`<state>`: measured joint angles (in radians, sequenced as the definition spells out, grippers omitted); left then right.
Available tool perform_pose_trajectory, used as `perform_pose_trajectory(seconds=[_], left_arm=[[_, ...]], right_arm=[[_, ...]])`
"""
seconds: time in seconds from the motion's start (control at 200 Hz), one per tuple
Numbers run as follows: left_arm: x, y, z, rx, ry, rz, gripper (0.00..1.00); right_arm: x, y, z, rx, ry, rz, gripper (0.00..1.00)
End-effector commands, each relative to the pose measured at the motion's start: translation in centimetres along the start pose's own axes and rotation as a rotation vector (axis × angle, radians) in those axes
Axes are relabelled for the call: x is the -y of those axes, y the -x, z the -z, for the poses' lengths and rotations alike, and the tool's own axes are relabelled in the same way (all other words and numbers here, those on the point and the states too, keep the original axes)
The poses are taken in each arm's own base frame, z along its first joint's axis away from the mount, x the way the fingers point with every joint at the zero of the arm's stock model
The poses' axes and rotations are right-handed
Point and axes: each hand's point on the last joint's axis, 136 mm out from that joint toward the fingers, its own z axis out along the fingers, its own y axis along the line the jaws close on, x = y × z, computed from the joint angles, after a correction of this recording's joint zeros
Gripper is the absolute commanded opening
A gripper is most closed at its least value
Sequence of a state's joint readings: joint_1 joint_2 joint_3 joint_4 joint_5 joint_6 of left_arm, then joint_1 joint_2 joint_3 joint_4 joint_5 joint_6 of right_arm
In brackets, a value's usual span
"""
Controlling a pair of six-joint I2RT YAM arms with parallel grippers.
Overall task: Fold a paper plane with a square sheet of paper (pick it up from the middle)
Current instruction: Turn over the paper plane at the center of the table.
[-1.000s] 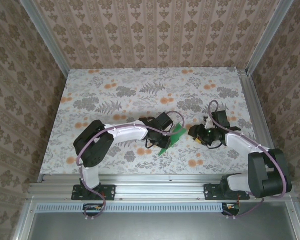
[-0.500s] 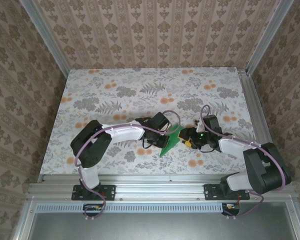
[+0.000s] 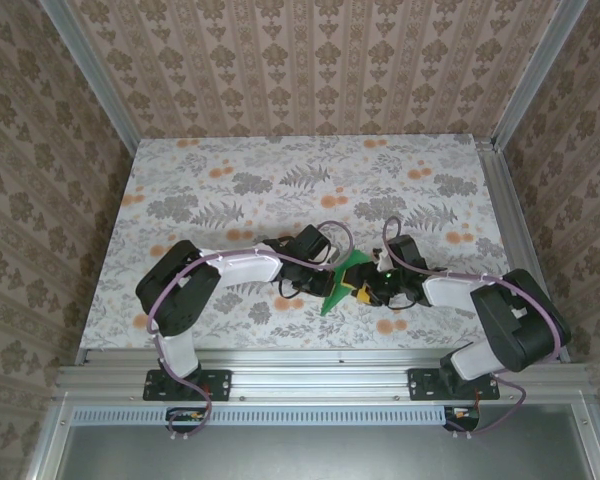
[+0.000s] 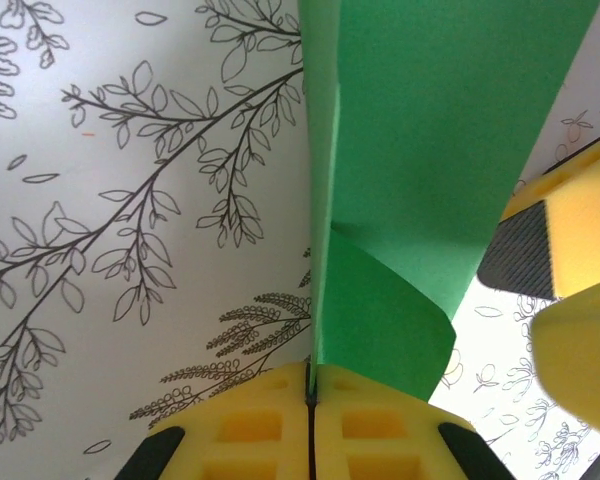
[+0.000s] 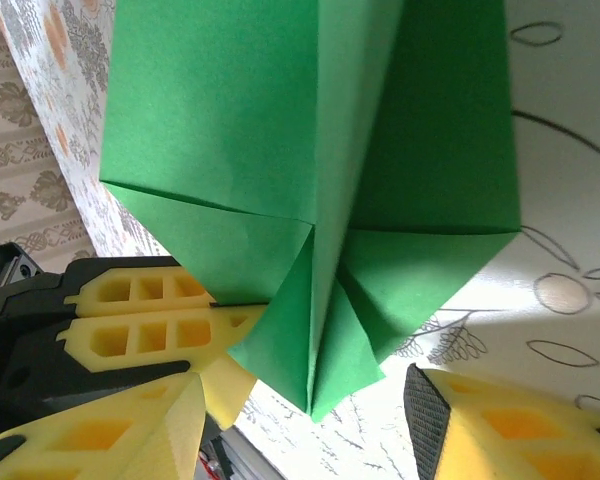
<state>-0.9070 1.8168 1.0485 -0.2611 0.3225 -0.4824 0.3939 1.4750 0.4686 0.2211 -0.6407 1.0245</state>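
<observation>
Now: left gripper [image 4: 310, 402] is pressed together on one edge of the folded green paper [image 4: 420, 150], fingers meeting with the sheet pinched between them. Right gripper [image 5: 305, 425] is spread, one yellow finger [image 5: 130, 430] either side of the paper's pointed end, not closed on it. From above, the paper stands between both grippers, over the floral table [image 3: 230, 190], near its front middle.

The paper [image 3: 342, 281] is bright green, folded into a narrow, creased shape with layered flaps that meet at a pointed end. It is held up on edge, tilted, over the near middle of the table [image 3: 230, 170]. The left gripper [image 4: 310, 405] is clamped on its folded edge. One flap curls away from the main panel.
</observation>
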Motion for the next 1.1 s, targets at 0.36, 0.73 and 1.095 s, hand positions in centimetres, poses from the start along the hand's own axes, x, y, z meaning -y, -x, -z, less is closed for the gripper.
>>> perform_pose_trajectory(seconds=[0.36, 0.73, 1.095], left_arm=[[1.0, 0.5, 0.9, 0.032, -0.068, 0.031, 0.08], [1.9, 0.7, 1.4, 0.056, -0.145, 0.069, 0.07], [1.6, 0.9, 1.5, 0.070, -0.173, 0.101, 0.07]], right_arm=[[-1.5, 0.2, -1.3, -0.006, 0.061, -0.034, 0.54], [-0.9, 0.2, -2.1, -0.012, 0.041, -0.041, 0.37], [-1.1, 0.3, -2.2, -0.001, 0.036, -0.027, 0.22]])
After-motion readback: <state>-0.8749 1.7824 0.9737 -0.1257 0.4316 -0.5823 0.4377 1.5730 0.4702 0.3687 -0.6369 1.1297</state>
